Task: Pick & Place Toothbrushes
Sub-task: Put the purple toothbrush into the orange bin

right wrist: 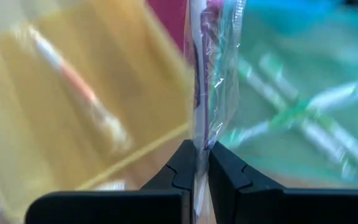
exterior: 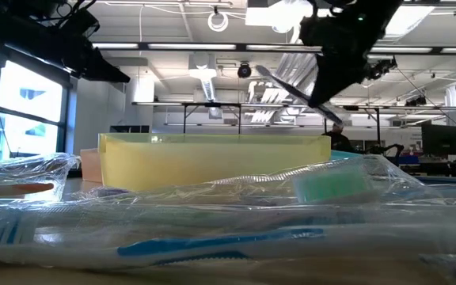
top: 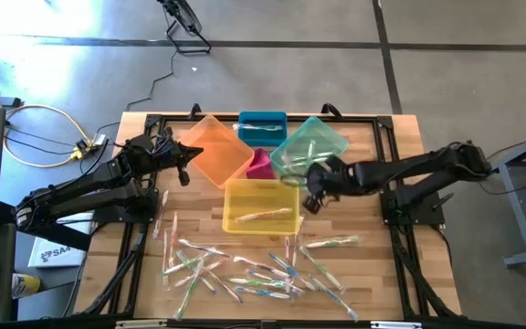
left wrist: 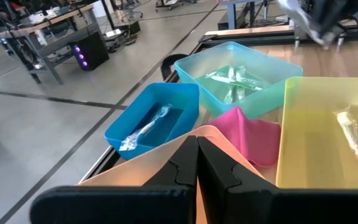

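High view: my right gripper (top: 310,187) hangs between the yellow bin (top: 260,205) and the green bin (top: 309,146), near the table's (top: 386,265) middle; loose toothbrushes (top: 254,271) litter its front edge. My left gripper (top: 184,164) waits over the orange bin (top: 213,151).

Low view: I see the wrapped toothbrush (exterior: 285,89) dangling aloft.

Left wrist view: my fingers (left wrist: 179,171) are pressed together, empty.

Right wrist view: my fingers (right wrist: 182,165) pinch the wrapper.

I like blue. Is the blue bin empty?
No, the blue bin has one wrapped toothbrush lying inside it.
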`<move>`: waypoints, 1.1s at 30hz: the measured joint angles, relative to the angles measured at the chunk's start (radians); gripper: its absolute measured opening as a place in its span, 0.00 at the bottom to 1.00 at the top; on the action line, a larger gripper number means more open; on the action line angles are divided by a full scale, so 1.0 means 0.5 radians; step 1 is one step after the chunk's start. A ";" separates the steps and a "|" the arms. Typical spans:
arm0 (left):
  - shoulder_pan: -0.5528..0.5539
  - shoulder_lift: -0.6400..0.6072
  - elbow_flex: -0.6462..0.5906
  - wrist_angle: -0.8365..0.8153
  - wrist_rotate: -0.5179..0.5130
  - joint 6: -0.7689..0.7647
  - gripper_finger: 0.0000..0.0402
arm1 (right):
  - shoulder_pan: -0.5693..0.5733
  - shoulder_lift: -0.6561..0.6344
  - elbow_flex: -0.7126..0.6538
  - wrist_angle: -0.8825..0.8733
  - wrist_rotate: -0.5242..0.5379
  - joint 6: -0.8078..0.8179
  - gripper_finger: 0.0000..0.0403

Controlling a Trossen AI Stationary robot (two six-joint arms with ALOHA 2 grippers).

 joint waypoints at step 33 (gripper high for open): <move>0.000 0.000 0.000 -0.054 -0.172 -0.111 0.00 | -0.541 0.006 0.000 1.091 0.161 -0.880 0.04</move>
